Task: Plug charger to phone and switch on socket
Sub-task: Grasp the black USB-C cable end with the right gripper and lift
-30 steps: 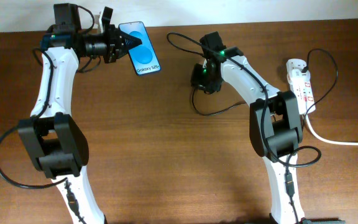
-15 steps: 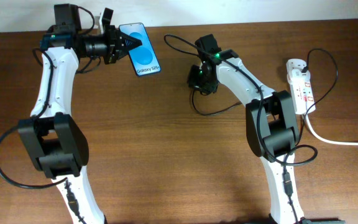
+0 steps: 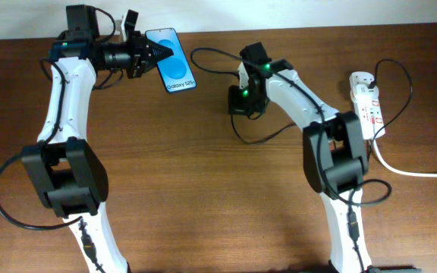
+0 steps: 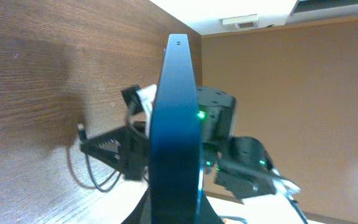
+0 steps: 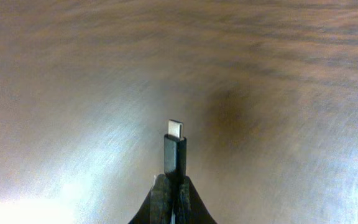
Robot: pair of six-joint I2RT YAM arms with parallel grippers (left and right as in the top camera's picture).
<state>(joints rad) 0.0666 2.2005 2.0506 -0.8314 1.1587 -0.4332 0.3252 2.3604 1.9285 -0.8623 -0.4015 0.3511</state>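
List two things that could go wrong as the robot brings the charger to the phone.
1. The right gripper pinches the charger only at the rear of its plug, so the plug may pivot or slip when pushed in.
2. The left gripper holds the phone by one long side, so an off-line push could twist it loose.

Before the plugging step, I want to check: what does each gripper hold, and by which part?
Left gripper holds the phone by one long side; right gripper pinches the charger at the back of its connector.
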